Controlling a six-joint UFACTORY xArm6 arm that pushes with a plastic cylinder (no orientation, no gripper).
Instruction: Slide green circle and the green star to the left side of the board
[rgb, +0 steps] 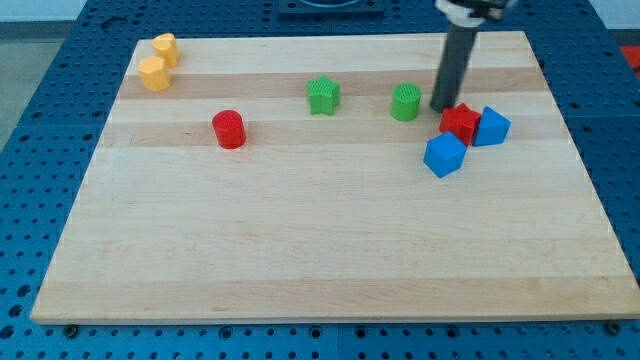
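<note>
The green circle (405, 102) stands on the wooden board (330, 250) right of centre, near the view's top. The green star (323, 96) stands to its left, a short gap apart. My tip (441, 106) rests on the board just right of the green circle, with a small gap between them, and just above-left of a red block (460, 123).
A red cylinder (229, 129) stands left of the star. Two yellow blocks (158, 62) sit at the top left corner. A blue cube (445, 154) and another blue block (491, 126) flank the red block at the right.
</note>
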